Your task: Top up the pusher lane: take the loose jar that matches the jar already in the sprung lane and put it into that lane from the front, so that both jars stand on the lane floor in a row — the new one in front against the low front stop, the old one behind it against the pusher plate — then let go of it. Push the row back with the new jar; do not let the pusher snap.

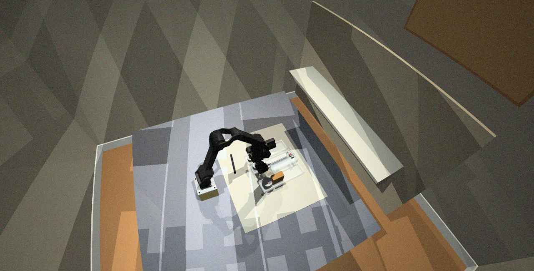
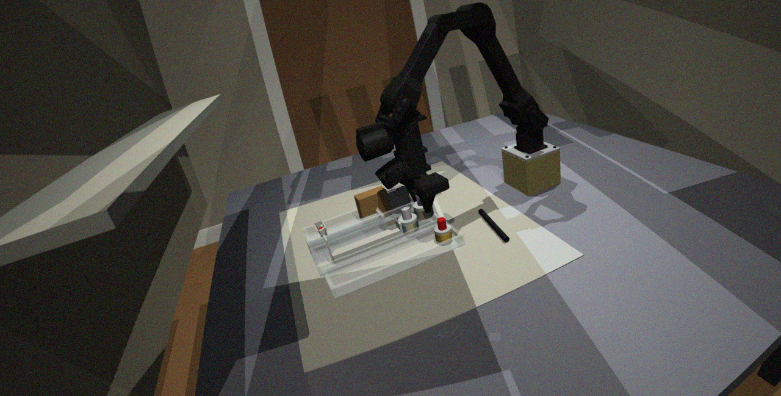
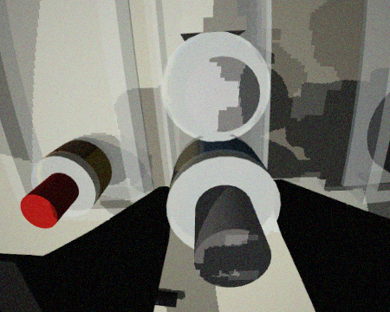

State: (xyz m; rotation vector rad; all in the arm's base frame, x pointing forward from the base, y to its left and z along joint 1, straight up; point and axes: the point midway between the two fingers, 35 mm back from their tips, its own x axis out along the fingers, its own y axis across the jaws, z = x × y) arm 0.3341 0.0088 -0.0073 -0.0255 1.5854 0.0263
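Observation:
My gripper (image 1: 255,163) (image 2: 419,205) (image 3: 221,193) is shut on a jar (image 3: 181,208) with a white shoulder and grey knob, at the front end of the clear rack (image 2: 382,275) (image 3: 359,108). The lane jar (image 2: 407,222) (image 3: 192,87), also white-shouldered with a grey knob, stands upright directly behind it in the sprung lane. In the wrist view the two jars look touching or nearly so. The held jar's base is hidden, so I cannot tell whether it meets the lane floor. A red-knobbed jar (image 2: 442,234) (image 3: 65,166) stands in the neighbouring lane. The front stop is not clear to see.
On the rack's other side are a grey round container (image 1: 267,182) (image 2: 398,197) and an orange-brown block (image 1: 277,177) (image 2: 368,202). A black rod (image 1: 232,163) (image 2: 493,225) (image 3: 166,298) lies on the cream mat (image 1: 295,202) (image 2: 376,327) in front of the rack.

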